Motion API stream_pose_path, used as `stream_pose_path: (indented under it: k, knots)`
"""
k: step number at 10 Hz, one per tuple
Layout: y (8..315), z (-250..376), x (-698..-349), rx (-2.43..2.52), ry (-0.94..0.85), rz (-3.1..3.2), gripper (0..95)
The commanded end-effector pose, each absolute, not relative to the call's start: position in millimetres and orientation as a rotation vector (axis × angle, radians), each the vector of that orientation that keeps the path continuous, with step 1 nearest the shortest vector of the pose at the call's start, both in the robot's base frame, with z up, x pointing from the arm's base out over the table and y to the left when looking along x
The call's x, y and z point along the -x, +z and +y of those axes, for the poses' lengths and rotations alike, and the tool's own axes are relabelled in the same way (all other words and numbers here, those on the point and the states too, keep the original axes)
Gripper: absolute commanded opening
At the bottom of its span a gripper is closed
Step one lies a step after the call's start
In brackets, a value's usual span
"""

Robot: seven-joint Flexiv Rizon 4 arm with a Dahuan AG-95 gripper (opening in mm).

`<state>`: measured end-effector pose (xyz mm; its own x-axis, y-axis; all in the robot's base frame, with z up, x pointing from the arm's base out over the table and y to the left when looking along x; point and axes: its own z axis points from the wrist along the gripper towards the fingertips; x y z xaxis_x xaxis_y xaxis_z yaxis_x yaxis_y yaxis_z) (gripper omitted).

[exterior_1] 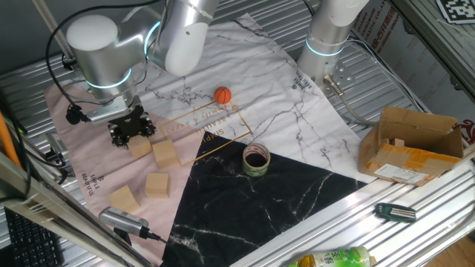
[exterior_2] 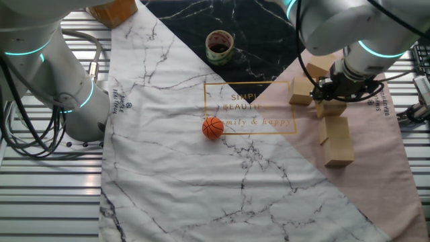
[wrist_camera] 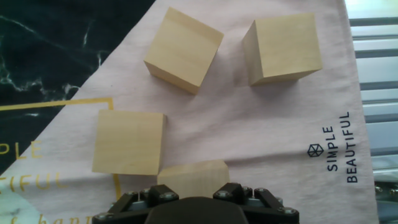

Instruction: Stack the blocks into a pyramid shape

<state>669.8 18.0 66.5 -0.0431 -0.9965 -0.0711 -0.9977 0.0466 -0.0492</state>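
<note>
Block (wrist_camera: 191, 176) sits directly under gripper (wrist_camera: 196, 202), three others lying beyond

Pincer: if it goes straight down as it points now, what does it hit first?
Probably the block right under the pincer; it sits at the fingers already, though contact is unclear.

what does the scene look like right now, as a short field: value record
tool: low over the pink cloth, open or shut unclear
nearest block: right at the tool
blocks: four in the hand view, each flat on the cloth, none stacked
pyramid: not begun
orange ball: on the white marble print
tape roll: at the black print's edge
cardboard box: off the cloth
</note>
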Motion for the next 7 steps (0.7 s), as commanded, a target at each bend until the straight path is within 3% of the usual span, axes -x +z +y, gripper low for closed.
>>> stream_pose_path:
  k: [1,7]
  knots:
    - [65.7,17.8,-670.0,2.111,0.023,2.208,0.0]
    - [60.2,14.2,-671.1,2.115,0.028,2.199,0.0]
